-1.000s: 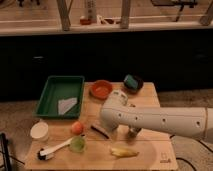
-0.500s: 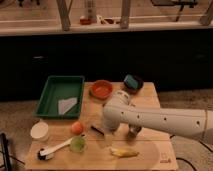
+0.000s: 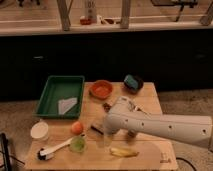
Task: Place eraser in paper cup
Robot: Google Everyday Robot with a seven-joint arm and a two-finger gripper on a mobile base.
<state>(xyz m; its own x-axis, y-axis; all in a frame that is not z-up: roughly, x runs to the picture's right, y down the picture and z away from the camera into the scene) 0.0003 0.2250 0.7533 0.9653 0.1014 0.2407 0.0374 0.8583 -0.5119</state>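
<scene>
Your gripper (image 3: pixel 104 134) dips toward 7 o'clock and now sits just beside the eraser (image 3: pixel 95 129), at its 3 o'clock.

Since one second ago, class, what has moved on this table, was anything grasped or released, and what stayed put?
The arm has dipped slightly, bringing the gripper lower, close beside the eraser. Nothing was visibly taken hold of or let go. The eraser, paper cup, orange fruit, green cup, brush and green tray stayed where they were.
</scene>
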